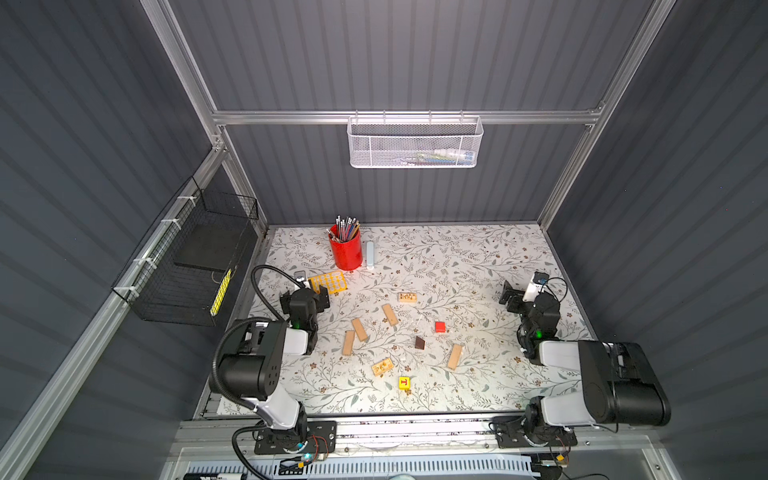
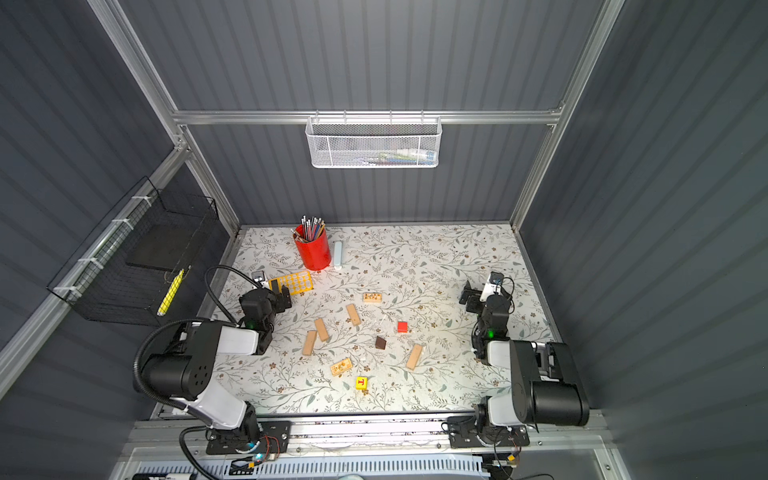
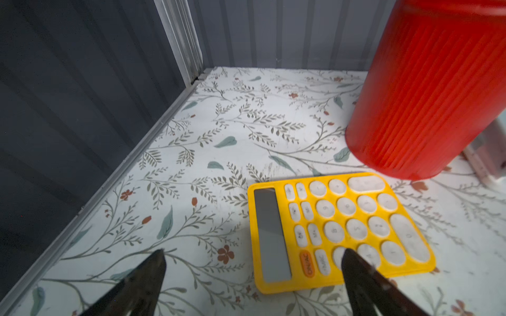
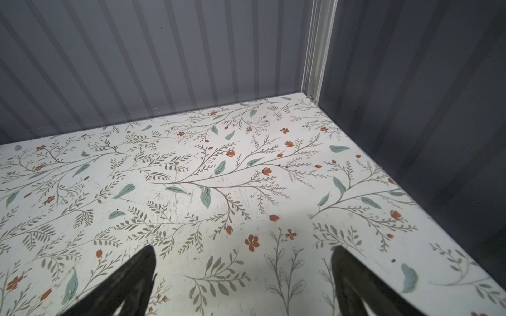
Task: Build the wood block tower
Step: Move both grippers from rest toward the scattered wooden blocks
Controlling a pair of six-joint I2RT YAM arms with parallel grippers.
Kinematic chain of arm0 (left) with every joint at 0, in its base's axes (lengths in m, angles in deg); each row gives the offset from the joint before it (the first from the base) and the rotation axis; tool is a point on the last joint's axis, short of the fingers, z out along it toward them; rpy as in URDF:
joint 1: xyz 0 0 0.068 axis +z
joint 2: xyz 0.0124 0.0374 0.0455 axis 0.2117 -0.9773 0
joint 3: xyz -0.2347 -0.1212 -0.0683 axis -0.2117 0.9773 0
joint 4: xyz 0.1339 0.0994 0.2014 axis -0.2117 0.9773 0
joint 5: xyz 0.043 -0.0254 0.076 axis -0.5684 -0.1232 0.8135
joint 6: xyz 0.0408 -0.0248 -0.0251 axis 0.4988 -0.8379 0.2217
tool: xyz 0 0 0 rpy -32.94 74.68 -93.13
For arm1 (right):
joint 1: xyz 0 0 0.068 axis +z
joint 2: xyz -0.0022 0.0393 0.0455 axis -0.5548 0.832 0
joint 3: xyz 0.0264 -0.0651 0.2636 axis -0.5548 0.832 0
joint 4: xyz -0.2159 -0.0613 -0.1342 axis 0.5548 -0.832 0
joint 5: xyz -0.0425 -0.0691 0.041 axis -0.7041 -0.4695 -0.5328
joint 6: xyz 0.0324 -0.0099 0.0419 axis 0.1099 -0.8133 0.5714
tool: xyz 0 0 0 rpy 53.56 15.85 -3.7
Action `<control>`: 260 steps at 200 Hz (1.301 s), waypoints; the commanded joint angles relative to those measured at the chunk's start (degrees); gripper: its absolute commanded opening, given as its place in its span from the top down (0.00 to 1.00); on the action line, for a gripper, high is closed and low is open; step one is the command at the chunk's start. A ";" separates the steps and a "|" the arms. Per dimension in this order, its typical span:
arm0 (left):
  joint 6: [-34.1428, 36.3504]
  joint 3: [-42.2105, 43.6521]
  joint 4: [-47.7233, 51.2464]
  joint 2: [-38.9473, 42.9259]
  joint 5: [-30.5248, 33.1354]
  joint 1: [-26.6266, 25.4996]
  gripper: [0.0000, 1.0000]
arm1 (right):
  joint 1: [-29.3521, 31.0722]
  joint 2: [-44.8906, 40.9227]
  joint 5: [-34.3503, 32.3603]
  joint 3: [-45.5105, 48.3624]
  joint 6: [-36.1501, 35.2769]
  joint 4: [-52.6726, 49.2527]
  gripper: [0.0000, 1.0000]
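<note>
- While no tower stands yet, both top views show the wood blocks lying flat and scattered over the middle of the table (image 1: pixel 478 257): four tan planks (image 1: pixel 390 314), two printed blocks (image 1: pixel 407 297), a red cube (image 1: pixel 440 327), a yellow cube (image 1: pixel 404 382) and a dark wedge (image 1: pixel 419 343). Every piece is free to pick.
- In a top view the left gripper (image 2: pixel 270 293) is at the table's left edge beside the yellow calculator (image 2: pixel 295 282), and the right gripper (image 2: pixel 468 297) is at the right edge. Both are well apart from the blocks, and both are moving.
- In the left wrist view the left gripper (image 3: pixel 253 251) gapes wide with nothing held. Only the calculator, the red pencil cup (image 3: pixel 427 90) and a pale blue object lie ahead, no block.
- In the right wrist view the right gripper (image 4: pixel 242 247) likewise spreads wide and empty over bare floral tabletop, pointed at the back corner, away from the blocks.
- Judging from this, a plank for the base comes first.
</note>
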 commanded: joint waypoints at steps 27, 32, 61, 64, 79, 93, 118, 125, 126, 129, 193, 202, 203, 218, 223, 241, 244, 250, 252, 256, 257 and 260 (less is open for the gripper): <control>-5.44 -0.54 13.30 15.18 -0.03 0.35 0.00 | 0.27 -11.92 -2.34 -4.09 1.81 -15.07 0.01; -6.38 -1.13 15.22 16.68 -1.02 0.35 0.00 | 0.26 -13.56 -2.40 -4.50 3.25 -17.02 0.01; -19.50 -7.90 31.86 22.40 -0.45 0.35 0.00 | 0.10 -20.61 -4.47 -9.37 18.99 -33.86 0.01; -20.78 -8.82 34.05 22.63 -0.16 0.35 0.00 | 0.06 -21.03 -4.09 -9.90 19.86 -36.03 0.01; -26.31 -12.31 41.39 23.64 0.78 0.35 0.00 | 0.06 -21.69 -0.53 -10.54 22.81 -40.30 0.01; -33.09 -13.19 45.90 24.69 2.58 0.35 0.00 | -0.12 -22.18 2.57 -11.39 24.44 -43.20 0.01; -36.17 -14.15 48.80 26.87 -3.14 0.44 0.00 | -0.12 -22.49 6.11 -16.55 27.14 -54.18 0.01; -37.08 -15.18 50.76 26.95 -5.26 0.42 0.00 | 0.09 -22.35 7.13 -18.16 27.55 -56.98 0.01; -37.25 -15.29 51.02 26.94 -5.59 0.43 0.00 | 0.09 -22.35 7.13 -18.16 27.55 -56.98 0.01; -37.74 -15.53 51.45 26.89 -6.84 0.42 0.00 | 0.28 -22.31 7.47 -19.00 27.93 -58.58 0.01; -38.91 -25.03 67.93 19.72 -14.68 -9.33 0.00 | 10.04 -18.00 10.85 -29.96 26.23 -76.35 0.01; -39.30 -26.18 70.26 18.78 -14.66 -11.34 0.00 | 12.55 -16.60 9.97 -31.96 25.33 -79.58 0.01; -39.33 -26.32 70.44 18.72 -14.77 -11.47 0.00 | 12.55 -16.60 9.97 -31.96 25.33 -79.58 0.01; -40.30 -27.24 73.21 17.25 -16.25 -13.30 0.00 | 17.90 -13.67 8.80 -34.92 22.28 -82.95 0.01; -40.68 -27.08 73.66 17.02 -16.65 -13.95 0.01 | 19.50 -12.92 8.22 -35.76 21.74 -83.83 0.01; -40.86 -26.43 73.92 16.44 -17.55 -16.74 0.01 | 23.84 -9.96 8.89 -38.66 20.96 -86.66 0.01; -40.98 -26.53 74.25 16.27 -17.68 -17.04 0.01 | 24.65 -9.17 9.24 -39.11 21.03 -87.14 0.01; -40.97 -26.55 74.82 15.94 -17.99 -17.69 0.01 | 25.75 -8.16 9.79 -40.04 21.25 -87.90 0.01; -41.01 -26.60 75.03 15.83 -18.03 -17.91 0.00 | 26.17 -7.63 9.93 -40.44 21.39 -88.20 0.01; -41.02 -26.59 75.37 15.65 -18.13 -18.44 0.01 | 26.95 -6.84 10.20 -41.14 21.51 -88.87 0.01; -41.02 -26.62 75.45 15.62 -18.13 -18.53 0.00 | 27.08 -6.62 10.28 -41.24 21.60 -89.00 0.01; -41.02 -26.64 75.66 15.46 -18.22 -18.92 0.00 | 28.19 -5.65 10.58 -41.94 21.76 -89.51 0.01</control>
